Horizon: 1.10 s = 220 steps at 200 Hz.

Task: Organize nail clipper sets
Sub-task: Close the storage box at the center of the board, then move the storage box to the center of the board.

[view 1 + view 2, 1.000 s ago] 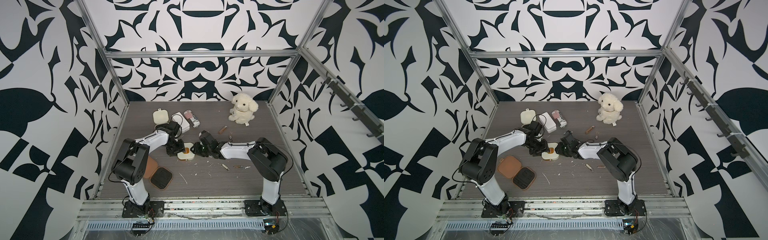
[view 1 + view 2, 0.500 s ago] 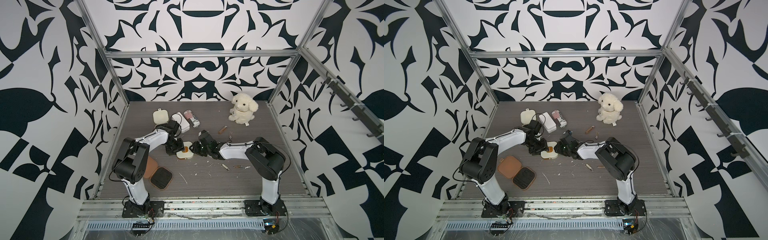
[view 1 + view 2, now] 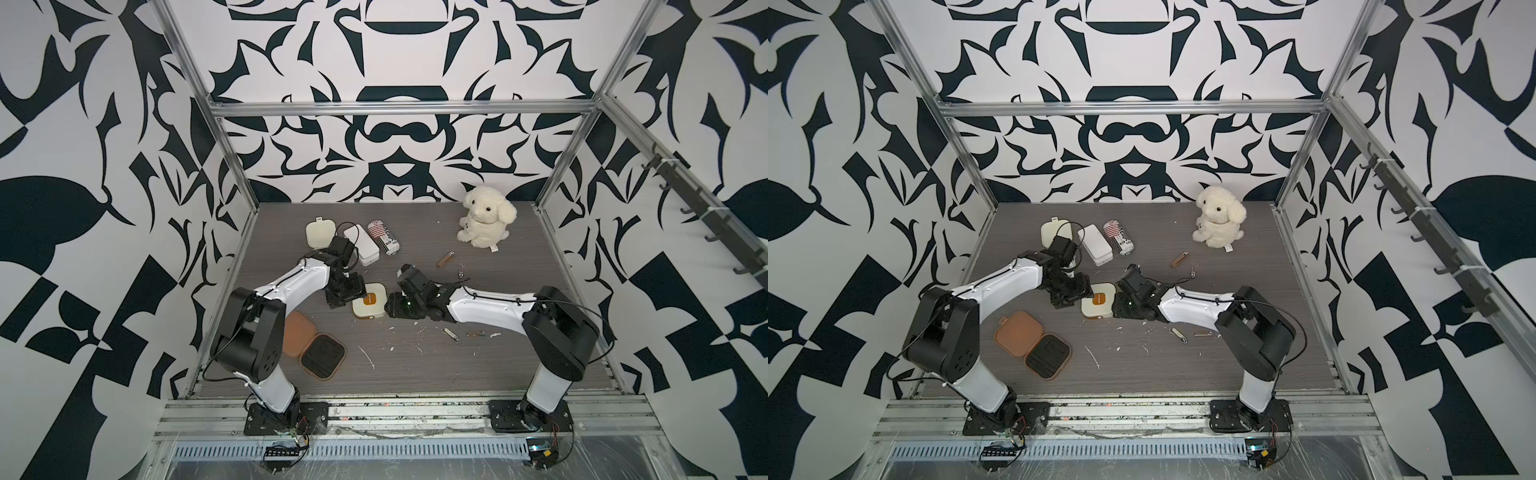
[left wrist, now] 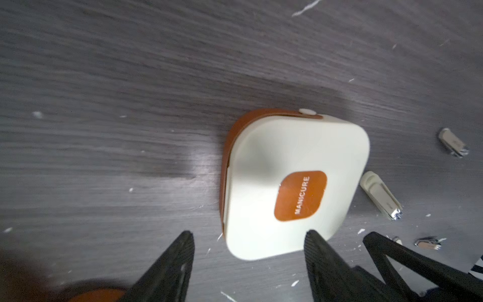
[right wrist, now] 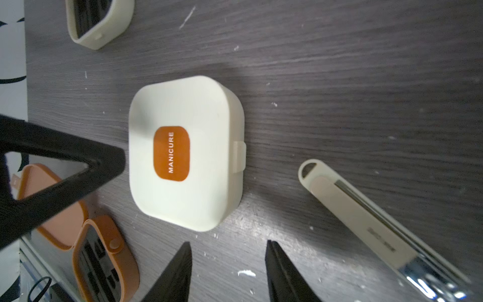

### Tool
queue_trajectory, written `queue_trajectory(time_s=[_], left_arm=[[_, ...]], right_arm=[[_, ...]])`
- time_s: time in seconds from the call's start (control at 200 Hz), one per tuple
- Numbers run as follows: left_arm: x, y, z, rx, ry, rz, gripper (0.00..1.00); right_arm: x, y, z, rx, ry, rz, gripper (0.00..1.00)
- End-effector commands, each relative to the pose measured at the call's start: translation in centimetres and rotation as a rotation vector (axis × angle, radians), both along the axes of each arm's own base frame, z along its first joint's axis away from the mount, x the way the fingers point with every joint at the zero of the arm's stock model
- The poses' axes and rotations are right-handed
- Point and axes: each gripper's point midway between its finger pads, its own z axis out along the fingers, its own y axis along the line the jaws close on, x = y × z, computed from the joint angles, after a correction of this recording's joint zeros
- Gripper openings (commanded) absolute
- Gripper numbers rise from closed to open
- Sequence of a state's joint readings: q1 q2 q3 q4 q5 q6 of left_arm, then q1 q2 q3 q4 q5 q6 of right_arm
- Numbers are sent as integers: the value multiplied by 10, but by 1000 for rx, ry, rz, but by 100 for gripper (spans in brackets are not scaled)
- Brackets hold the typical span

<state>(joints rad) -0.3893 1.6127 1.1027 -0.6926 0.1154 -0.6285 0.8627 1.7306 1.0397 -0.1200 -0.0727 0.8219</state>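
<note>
1. Top views. We see the closed cream rounded-square plastic case with an orange label (image 3: 369, 305) (image 3: 1098, 305) lying mid-way across the grey wood-grain table (image 3: 415, 374). The left gripper (image 3: 347, 293) stands at its 9 o'clock and the right gripper (image 3: 395, 309) at its 3 o'clock, both just beside it. The open tan-brown hinged case with a black slotted inside (image 3: 313, 347) lies at 7 o'clock, and a small metal nail clipper (image 3: 451, 335) at 4 o'clock.
2. Left wrist. The left gripper (image 4: 248, 235) is spread and empty. The cream case (image 4: 292, 183) lies just beyond it. One fingertip (image 4: 313, 238) overlaps a corner, and we cannot tell whether it touches.
3. Right wrist. The right gripper (image 5: 227, 245) is spread, with nothing between its jaws. The cream case (image 5: 183, 151) lies ahead with its lid down, and its latch tab faces a cream-handled clipper (image 5: 379, 222). The tan-brown case (image 5: 99, 251) lies near.
4. Judgement. We take this set as finished. Each arm should lift clear before travelling, so no fingertip drags the case, and should then fetch a loose clipper for the tan-brown case.
</note>
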Motion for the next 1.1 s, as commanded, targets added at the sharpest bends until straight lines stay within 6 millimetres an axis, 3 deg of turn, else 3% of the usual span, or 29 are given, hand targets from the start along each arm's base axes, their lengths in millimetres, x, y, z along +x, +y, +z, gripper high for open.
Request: queue_trajectory(time_s=[0.0, 0.205, 0.375, 0.91, 1.095], left_arm=[[4, 23, 31, 22, -65, 55, 73], [0, 57, 58, -48, -117, 177, 74], [-4, 73, 69, -104, -131, 236, 75], [4, 90, 75, -150, -148, 265, 76], [5, 95, 71, -160, -140, 275, 76]], right_arm=[[-3, -1, 10, -59, -40, 112, 56], [-6, 8, -7, -152, -24, 268, 61], [-1, 18, -17, -197, -36, 342, 62], [24, 61, -39, -355, -90, 557, 63], [34, 87, -34, -328, -123, 596, 62]])
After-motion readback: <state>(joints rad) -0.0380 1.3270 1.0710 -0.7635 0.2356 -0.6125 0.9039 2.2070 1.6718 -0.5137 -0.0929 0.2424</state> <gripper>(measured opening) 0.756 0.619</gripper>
